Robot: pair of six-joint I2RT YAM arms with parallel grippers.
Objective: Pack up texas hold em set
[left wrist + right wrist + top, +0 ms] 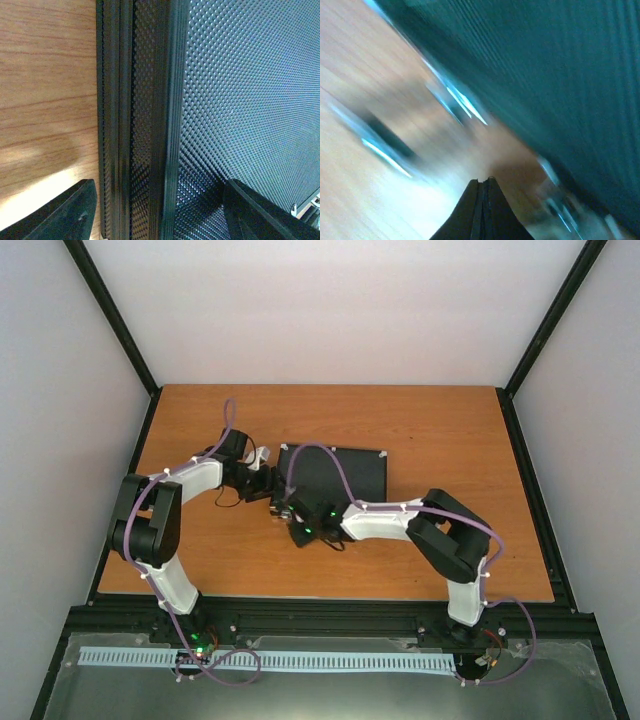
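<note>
Dark fingers point(65, 210) of the left gripper point(162, 212) fill the bottom of the left wrist view. They are spread apart and grasp the case's edge, one over the bare table point(45, 100) and the other over the dimpled lid of the case point(240, 100). From above, the case lies flat and closed at the centre of the frame. No chips, cards or discs show loose on the wood, so the packing looks mostly done (what lies inside is hidden). The right gripper point(483, 184), pinched closed on nothing, hangs by the case's lower left corner. Silvery fittings beside it are too blurred to tell whether the latches are fastened, so that step may remain.
</note>
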